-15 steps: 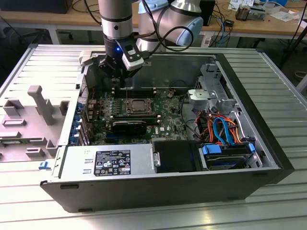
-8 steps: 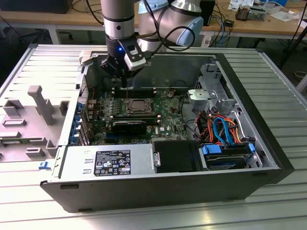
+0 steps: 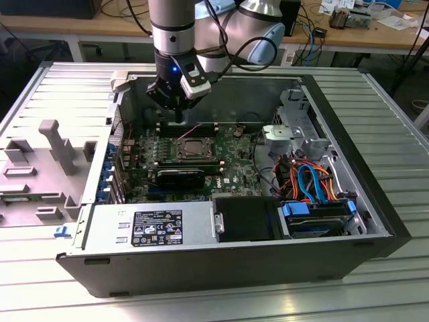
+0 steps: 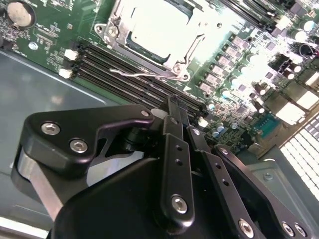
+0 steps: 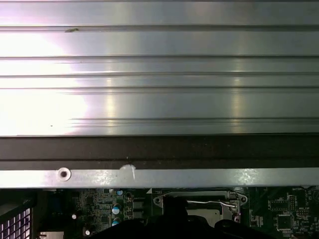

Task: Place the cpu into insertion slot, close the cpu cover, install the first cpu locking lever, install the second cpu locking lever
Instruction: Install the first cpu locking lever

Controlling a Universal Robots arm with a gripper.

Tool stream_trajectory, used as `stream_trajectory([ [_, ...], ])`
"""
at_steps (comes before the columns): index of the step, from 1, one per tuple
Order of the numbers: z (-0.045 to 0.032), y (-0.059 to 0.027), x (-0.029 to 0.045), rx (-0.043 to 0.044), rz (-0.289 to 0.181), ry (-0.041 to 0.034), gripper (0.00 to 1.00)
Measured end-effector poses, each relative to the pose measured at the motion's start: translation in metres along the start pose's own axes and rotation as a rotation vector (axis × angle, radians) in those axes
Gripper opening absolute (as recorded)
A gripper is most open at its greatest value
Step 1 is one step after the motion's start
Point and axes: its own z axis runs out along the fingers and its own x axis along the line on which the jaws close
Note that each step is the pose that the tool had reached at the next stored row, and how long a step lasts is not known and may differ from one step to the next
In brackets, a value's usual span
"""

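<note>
Above the insertion slot (image 3: 194, 149) | gripper (image 3: 175, 121) hovers just behind it, fingers (image 4: 175, 112) pressed together, holding nothing | cpu cover (image 4: 149, 37) closed over slot

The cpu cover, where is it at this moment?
In the exterior view the cpu cover lies on the green circuit board inside the computer case, just below the gripper.
</note>
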Motion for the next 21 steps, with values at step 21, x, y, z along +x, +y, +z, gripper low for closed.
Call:
stream_trajectory([
  [21, 0.0053, -0.0001, -0.0022, -0.0003, -0.018, 0.0004, 0.11],
])
